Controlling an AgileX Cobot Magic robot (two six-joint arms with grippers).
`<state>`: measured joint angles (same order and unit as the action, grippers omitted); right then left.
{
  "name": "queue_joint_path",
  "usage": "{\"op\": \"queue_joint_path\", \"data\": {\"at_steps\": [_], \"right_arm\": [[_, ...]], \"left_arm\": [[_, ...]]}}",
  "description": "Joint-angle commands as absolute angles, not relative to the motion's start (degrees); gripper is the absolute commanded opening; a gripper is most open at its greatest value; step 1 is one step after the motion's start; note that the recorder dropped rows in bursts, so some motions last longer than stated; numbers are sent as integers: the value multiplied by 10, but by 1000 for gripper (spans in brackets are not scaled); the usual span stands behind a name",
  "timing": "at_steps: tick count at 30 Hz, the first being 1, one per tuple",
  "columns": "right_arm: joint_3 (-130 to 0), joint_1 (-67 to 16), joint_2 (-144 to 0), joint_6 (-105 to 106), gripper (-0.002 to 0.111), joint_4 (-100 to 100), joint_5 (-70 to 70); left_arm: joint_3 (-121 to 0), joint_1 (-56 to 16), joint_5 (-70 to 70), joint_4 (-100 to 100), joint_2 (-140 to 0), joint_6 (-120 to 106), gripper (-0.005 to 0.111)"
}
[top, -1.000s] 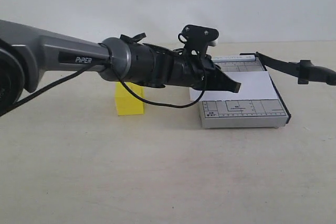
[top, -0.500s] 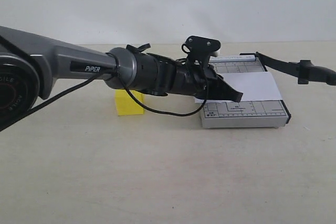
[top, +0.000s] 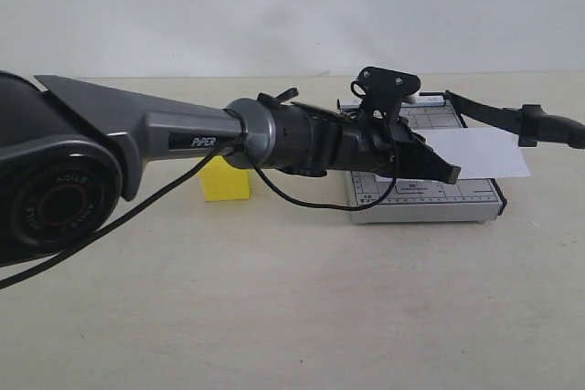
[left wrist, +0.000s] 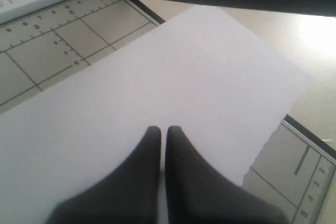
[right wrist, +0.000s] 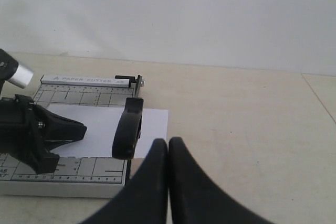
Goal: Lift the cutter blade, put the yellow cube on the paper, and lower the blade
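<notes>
Soft, even light, with only faint shadows on the tabletop point(top: 274, 299). The left wrist view is blurry: the paper point(left wrist: 173, 77) looks washed out, the left gripper point(left wrist: 163, 129) dark and soft-edged, and glare whitens the bare tabletop beyond.

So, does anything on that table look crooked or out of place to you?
Yes. The plain white paper sheet sticks out past the right edge of the grey gridded cutter base, beneath the raised black blade lever, instead of lying squarely on the base.
</notes>
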<state>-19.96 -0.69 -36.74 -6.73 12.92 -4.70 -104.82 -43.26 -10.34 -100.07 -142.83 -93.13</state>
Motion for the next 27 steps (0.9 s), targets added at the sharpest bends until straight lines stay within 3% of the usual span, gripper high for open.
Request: {"op": "queue_joint_path", "data": {"at_steps": [1, 14, 22, 27], "right_arm": [[-200, -6, -367, -69, 0, 128, -42], [-200, -6, -367, -69, 0, 128, -45], [-200, -6, -367, -70, 0, 128, -52], [-200, -6, -367, -70, 0, 128, -52]], "left_arm": [[-1072, -440, -84, -999, -1441, -926, 4], [-1073, -440, -88, -999, -1400, -926, 4], [-1053, -440, 29, -999, -1320, -894, 4], [-951, -440, 138, -999, -1241, -818, 4]]}}
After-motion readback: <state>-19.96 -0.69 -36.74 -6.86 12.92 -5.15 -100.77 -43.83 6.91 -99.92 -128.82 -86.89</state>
